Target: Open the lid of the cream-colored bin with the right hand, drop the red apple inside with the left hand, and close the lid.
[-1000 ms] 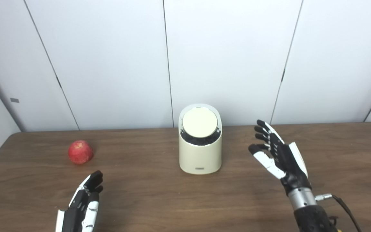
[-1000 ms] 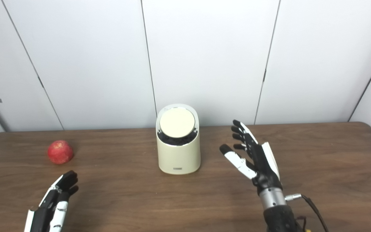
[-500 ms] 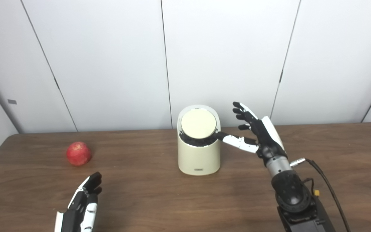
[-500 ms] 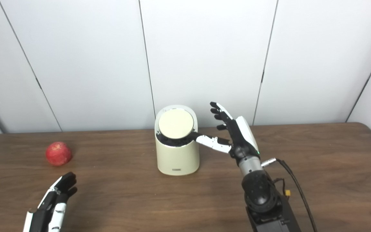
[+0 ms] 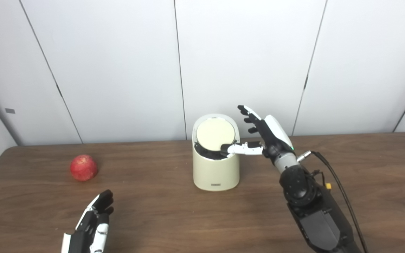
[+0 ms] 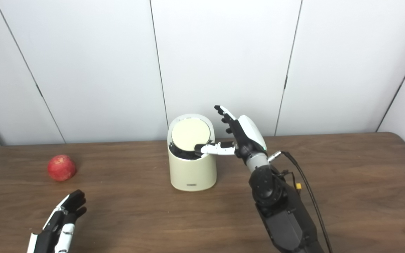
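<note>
The cream-colored bin (image 5: 216, 172) stands mid-table, its round lid (image 5: 214, 134) tilted toward me and shut. My right hand (image 5: 264, 135) is open beside the bin's right side, fingers spread upward, and its thumb tip (image 5: 227, 149) rests at the lid's lower right edge. The red apple (image 5: 83, 168) lies on the table at the left. My left hand (image 5: 91, 225) is open and empty near the front edge, in front of the apple and apart from it.
The brown wooden table (image 5: 364, 182) runs the full width. White wall panels (image 5: 118, 70) stand right behind the bin. A black cable (image 5: 339, 189) trails from my right wrist over the table's right part.
My right hand has come down a little and moved left to the bin, and its thumb now touches the lid's edge. The left hand has barely moved. The view has shifted slightly.
</note>
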Tool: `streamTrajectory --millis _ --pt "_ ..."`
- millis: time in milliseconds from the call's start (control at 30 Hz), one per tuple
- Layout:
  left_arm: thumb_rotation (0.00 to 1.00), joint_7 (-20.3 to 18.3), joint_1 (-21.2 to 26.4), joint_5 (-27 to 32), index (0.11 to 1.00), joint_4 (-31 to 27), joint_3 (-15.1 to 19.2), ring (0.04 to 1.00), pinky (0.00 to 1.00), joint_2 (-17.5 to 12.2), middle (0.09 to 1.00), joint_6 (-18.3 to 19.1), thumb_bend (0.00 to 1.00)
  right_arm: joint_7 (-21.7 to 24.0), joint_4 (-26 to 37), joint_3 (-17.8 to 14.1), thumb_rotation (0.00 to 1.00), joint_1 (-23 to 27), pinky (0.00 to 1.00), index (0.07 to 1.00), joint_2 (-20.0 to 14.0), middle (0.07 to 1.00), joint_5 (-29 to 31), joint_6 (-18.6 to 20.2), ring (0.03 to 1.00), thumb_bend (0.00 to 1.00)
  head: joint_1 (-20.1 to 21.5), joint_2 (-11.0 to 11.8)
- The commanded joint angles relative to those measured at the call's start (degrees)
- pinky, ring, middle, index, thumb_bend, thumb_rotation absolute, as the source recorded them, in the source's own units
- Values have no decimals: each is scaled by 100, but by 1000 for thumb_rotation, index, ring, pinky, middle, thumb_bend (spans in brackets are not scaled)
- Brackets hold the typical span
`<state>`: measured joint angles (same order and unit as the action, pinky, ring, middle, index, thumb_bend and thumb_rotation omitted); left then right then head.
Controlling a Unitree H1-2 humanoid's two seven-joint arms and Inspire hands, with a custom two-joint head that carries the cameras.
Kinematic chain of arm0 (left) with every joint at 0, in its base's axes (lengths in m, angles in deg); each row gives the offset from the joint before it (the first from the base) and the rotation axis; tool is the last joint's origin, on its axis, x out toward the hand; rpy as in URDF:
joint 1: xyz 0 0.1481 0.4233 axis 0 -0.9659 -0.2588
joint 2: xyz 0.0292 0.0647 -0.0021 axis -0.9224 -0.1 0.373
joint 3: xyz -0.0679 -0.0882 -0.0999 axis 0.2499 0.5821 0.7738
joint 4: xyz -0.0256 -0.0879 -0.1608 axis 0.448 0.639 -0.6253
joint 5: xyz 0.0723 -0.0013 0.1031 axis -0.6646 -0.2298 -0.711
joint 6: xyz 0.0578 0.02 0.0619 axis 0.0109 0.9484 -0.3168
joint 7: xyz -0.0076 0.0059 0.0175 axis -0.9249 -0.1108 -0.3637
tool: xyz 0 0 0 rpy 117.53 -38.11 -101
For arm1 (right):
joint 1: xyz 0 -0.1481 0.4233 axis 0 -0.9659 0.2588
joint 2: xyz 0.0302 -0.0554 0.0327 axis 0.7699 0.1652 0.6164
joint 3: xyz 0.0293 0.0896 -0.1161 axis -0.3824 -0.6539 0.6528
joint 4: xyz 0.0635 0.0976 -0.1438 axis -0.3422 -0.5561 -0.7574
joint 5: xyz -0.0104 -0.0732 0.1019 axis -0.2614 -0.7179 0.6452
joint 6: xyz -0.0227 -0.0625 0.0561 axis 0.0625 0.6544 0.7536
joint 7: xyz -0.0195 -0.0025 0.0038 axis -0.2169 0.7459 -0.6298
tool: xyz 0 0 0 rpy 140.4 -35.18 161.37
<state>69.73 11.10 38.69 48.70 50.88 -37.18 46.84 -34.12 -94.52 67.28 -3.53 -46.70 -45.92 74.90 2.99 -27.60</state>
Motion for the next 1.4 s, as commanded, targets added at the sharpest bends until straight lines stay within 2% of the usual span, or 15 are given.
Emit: streamTrajectory --millis 0,233,433,700,800,867,1000,1133,1367 --pt "655 5 -279 -38 862 188 -118 884 863 167 877 12 330 -188 -46 67 386 490 804 927 3 912 -179 -277 894 867 21 -28" --pt "669 22 -265 -63 860 198 -140 880 862 225 874 19 348 -433 -441 86 332 773 796 904 84 898 -240 -383 880 887 -1 -40" --pt "663 40 -245 -179 862 286 -171 875 851 247 872 -93 328 -531 -629 86 358 949 777 901 129 895 -249 -352 870 880 -13 -52" --pt "693 75 -245 -236 853 288 -190 866 836 313 863 -69 369 -507 -657 134 364 1019 761 900 143 883 -281 -340 861 872 -47 -84" --pt "696 83 -261 -228 852 264 -193 858 829 332 858 -58 383 -503 -669 263 348 1046 779 907 79 895 -426 -408 877 878 -48 -117" --pt "702 78 -276 -201 852 236 -197 861 839 344 858 -37 395 -509 -645 484 337 1075 806 913 -61 907 -721 -517 892 875 -61 -152" --pt "708 72 -297 -118 851 160 -212 863 845 385 858 31 430 -682 -687 896 220 1159 861 918 -347 908 -1300 -816 913 919 -77 -213" --pt "712 110 -303 -164 847 129 -217 862 841 406 856 55 464 -699 -720 1053 138 1211 859 920 -480 913 -1585 -889 918 977 -103 -255" --pt "705 133 -302 -145 842 114 -212 854 830 426 848 95 482 -729 -750 1136 119 1202 847 923 -548 909 -1812 -938 916 981 -133 -290"
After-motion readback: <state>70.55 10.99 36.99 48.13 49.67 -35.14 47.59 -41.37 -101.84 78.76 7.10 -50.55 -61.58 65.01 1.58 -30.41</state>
